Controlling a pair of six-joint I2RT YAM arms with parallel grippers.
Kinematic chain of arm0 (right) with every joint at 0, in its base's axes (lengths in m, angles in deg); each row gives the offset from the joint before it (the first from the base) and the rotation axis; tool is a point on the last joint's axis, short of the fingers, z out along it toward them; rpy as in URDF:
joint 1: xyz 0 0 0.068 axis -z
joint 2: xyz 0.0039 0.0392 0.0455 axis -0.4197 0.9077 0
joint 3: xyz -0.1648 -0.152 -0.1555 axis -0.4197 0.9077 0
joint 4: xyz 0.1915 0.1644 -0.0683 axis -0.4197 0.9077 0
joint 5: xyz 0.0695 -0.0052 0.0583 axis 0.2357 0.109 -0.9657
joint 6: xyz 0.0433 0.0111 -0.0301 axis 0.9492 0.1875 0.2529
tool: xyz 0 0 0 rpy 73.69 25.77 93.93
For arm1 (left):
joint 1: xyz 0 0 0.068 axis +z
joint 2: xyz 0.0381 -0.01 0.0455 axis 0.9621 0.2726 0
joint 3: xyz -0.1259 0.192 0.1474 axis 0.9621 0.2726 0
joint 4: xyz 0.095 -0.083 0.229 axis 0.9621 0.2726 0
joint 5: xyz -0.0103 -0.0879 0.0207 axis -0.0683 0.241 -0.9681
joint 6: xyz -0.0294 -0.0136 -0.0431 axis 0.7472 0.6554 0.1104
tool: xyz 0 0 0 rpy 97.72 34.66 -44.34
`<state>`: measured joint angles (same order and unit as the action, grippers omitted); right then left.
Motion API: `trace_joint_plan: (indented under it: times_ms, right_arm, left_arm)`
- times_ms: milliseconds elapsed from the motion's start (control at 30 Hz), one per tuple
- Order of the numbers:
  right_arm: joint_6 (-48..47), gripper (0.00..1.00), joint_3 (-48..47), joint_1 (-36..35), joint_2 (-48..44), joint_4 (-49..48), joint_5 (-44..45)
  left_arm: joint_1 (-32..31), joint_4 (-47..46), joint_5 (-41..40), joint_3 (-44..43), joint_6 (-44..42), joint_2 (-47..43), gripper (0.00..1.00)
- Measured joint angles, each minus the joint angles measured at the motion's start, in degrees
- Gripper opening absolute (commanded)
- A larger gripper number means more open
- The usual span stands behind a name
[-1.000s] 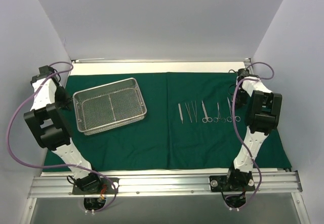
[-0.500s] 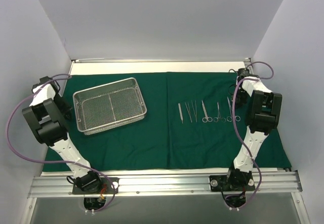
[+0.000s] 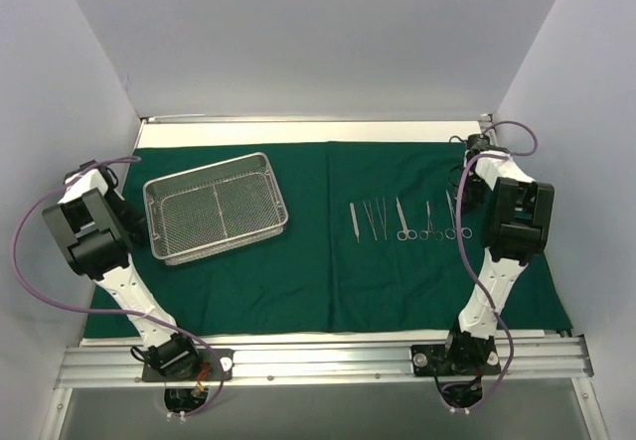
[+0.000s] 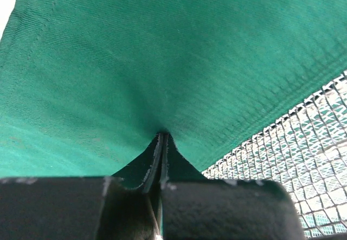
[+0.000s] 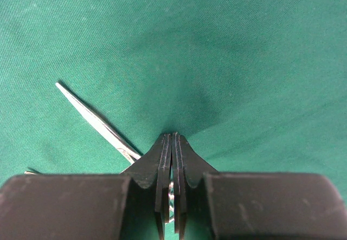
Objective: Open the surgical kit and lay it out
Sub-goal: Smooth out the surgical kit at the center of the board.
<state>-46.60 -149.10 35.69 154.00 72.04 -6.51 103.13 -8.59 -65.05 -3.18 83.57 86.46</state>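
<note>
Top external: cloth wrap (image 3: 298,291) spread, instruments (image 3: 402,220) rowed beside tray (image 3: 189,217); both jaws shut; layout likely complete, only parking left.

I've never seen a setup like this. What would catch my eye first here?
A dark green cloth spread across the table grabs the eye first. On its left part sits an empty silver wire-mesh tray, and toward the right a neat row of slim steel instruments lies side by side. The left arm and right arm flank them.
</note>
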Motion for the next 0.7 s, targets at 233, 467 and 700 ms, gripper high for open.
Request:
trace_joint_plan:
  times_ms: [233, 467, 700]
  right_arm:
    - [-0.07, 0.00, 0.15, 0.79, -0.07, -0.55, -0.04]
    - [-0.70, 0.00, -0.92, 1.16, 0.55, 0.22, -0.07]
    - [-0.96, 0.00, -1.20, 1.20, 0.70, 0.46, -0.35]
  left_arm:
    - [1.62, 1.79, 1.33, -1.62, -1.01, 1.36, 0.02]
    - [2.38, 2.62, 2.14, -2.27, -1.20, 1.99, 0.02]
    - [2.73, 3.96, 3.06, -3.72, -1.53, 2.80, 0.09]
